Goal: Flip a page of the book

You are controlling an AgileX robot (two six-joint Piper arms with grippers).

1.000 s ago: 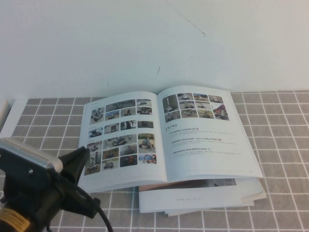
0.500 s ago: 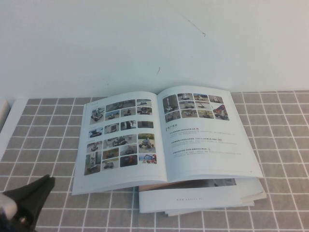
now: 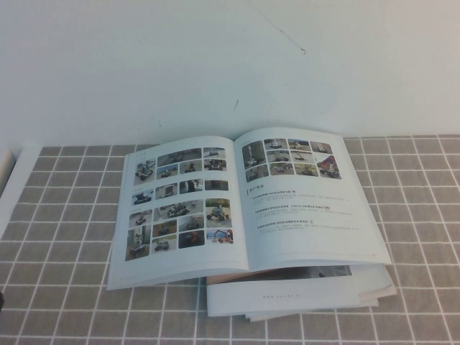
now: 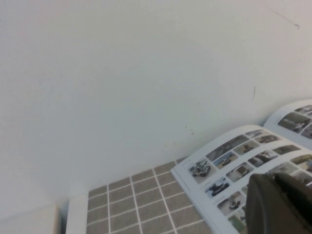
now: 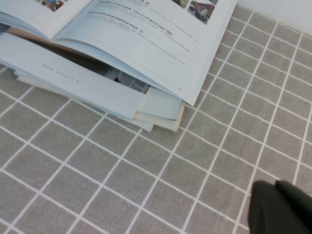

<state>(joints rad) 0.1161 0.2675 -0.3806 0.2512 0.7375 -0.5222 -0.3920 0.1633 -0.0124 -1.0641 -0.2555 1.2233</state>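
The book (image 3: 287, 208) lies open and flat on the grey tiled cloth, on top of a stack of booklets. Its left-hand page (image 3: 180, 205) shows a grid of small colour photos and lies flat. Neither gripper appears in the high view. In the left wrist view my left gripper (image 4: 276, 181) hangs shut and holding nothing out to the front left of the book (image 4: 229, 158). In the right wrist view my right gripper (image 5: 276, 188) is shut and holds nothing, over bare cloth and apart from the book's (image 5: 146, 34) near right corner.
White-and-orange booklets (image 3: 302, 296) stick out under the book's front edge and right corner (image 5: 97, 83). A white wall (image 3: 215, 65) rises right behind the book. The cloth ends at a white strip (image 3: 13, 188) on the left.
My left arm, which filled the lower left of the high view, has drawn back down and left out of that view. The book has not moved.
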